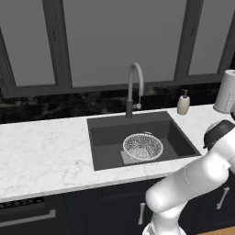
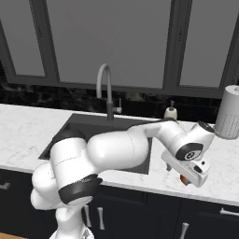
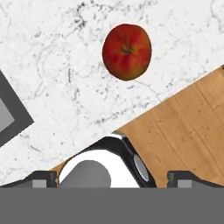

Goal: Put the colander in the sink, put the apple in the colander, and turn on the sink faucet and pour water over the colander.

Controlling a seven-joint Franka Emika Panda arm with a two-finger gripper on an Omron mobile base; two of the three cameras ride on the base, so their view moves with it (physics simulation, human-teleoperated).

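Hand view: apple [image 3: 127,51] alone on marble counter [image 3: 52,65], fingers [image 3: 41,178] apart.

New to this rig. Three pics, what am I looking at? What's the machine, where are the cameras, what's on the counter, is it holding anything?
It's a rendered kitchen with a white robot arm on a driving base. Two pictures come from cameras on that base, behind the arm to its left and right, looking forward and down at the same counter. The third comes from a camera on the hand, looking along the gripper.

The colander already sits in the sink, under the faucet. A soap bottle and a paper towel roll stand at the back right.

The arm has swung to the right of the sink. In the hand picture the apple lies on the counter near its front edge, with wood floor below. The gripper is open above it and holds nothing. No water is running.
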